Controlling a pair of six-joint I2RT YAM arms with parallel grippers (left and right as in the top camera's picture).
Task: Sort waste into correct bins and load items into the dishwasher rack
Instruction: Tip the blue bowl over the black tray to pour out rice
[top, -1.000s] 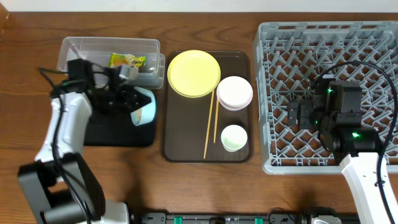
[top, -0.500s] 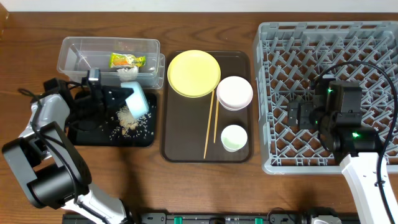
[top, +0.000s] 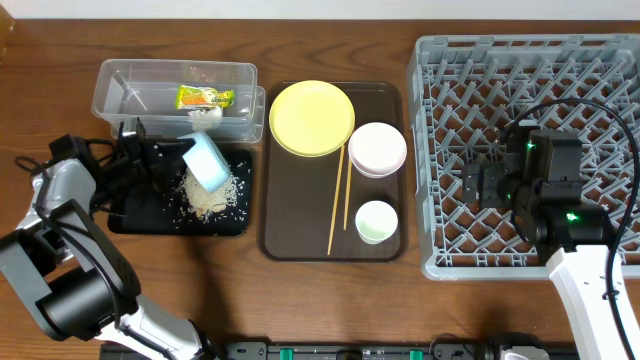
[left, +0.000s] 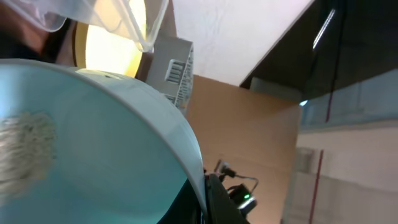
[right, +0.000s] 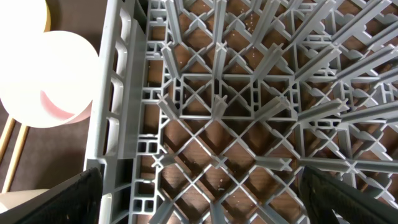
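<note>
While the overhead view looked down, the left end effector (top: 178, 160) pinched the rim of the light-blue bowl (top: 207, 160), which was tipped over the black tray (top: 135, 218). Loose rice (top: 210, 195) lay just beneath the bowl. The right end effector (top: 470, 185) hung spread wide over the dishwasher rack (top: 520, 60). Between the two end effectors sat the yellow plate (top: 311, 118) and chopsticks (top: 340, 195). On the left wrist, the bowl's pale inside filled the lower left of the frame, with rice clinging. On the right wrist, grey lattice lay beneath the parted fingers (right: 68, 196), and a white bowl (right: 43, 81) sat beyond the rack wall.
</note>
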